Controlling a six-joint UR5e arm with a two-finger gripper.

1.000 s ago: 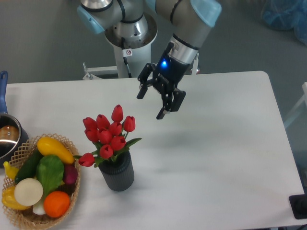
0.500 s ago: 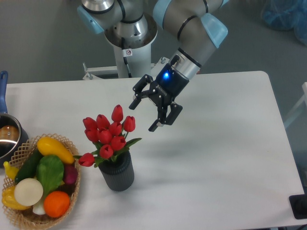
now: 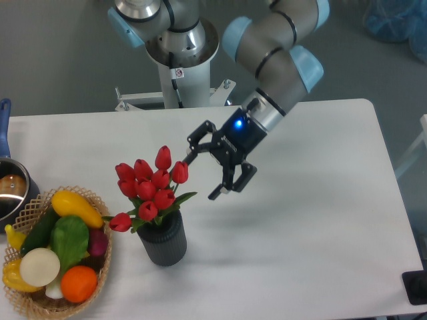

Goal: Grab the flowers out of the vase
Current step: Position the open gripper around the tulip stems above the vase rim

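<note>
The flowers [image 3: 150, 185], a bunch of red tulips with green leaves, stand upright in the vase [image 3: 163, 241], a short dark grey ribbed cylinder on the white table. My gripper [image 3: 202, 178] hangs open just to the right of the tulip heads, its fingers pointing down and left. One fingertip [image 3: 189, 160] is close beside the rightmost tulip; the other [image 3: 215, 196] is lower and further right. Nothing is held between them.
A wicker basket [image 3: 93, 285] with colourful fruit and vegetables sits at the front left, close to the vase. A metal pot [image 3: 12, 190] with a blue handle is at the left edge. The robot base [image 3: 180, 53] stands behind the table.
The gripper has moved down and slightly left towards the tulips, staying open. The flowers and vase have not moved.
</note>
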